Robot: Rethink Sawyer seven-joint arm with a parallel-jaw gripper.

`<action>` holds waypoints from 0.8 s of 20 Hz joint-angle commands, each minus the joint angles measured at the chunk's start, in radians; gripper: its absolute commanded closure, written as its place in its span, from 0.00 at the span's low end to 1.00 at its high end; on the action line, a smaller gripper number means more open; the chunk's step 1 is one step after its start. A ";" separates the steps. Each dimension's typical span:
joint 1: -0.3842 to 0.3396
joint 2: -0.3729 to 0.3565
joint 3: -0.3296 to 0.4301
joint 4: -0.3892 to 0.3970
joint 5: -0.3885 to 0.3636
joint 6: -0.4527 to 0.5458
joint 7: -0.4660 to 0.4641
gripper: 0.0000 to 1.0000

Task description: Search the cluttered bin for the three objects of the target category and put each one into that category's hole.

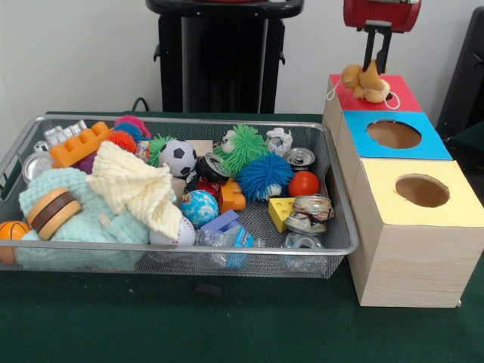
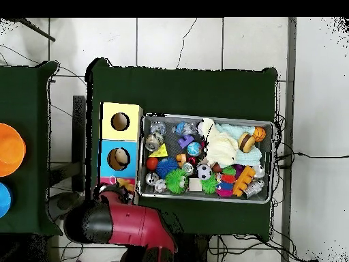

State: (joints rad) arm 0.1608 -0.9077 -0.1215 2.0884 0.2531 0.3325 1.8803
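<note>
Over red box (image 1: 401,97): gripper (image 1: 376,66) holding plush toy (image 1: 365,82) (no legible writing).

The plush toy (image 1: 365,83) hides the red box's (image 1: 401,97) hole

A dark green cloth covers the worktop (image 1: 113,318) (image 2: 184,89). A small dark scrap (image 1: 208,289) lies on the worktop near its front edge. Behind the worktop stands a plain white wall (image 1: 76,53), and a black cable loop (image 1: 140,102) rises at the worktop's far edge. From overhead, a second green-covered table (image 2: 27,89) stands just beside the worktop, carrying an orange disc (image 2: 8,149) and a blue disc (image 2: 3,199). A pale tiled floor (image 2: 170,41) surrounds the worktop, with thin black cables (image 2: 300,155) trailing off the side away from the second table.
</note>
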 commanded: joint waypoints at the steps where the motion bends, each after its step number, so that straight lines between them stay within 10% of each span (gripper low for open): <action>1: -0.012 0.023 0.084 -0.025 0.019 -0.047 0.164 1.00; 16: -0.016 -0.047 0.103 0.072 0.011 -0.046 0.150 1.00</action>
State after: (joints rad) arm 0.1683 -0.9467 -0.1130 2.0922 0.2531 0.3325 1.8803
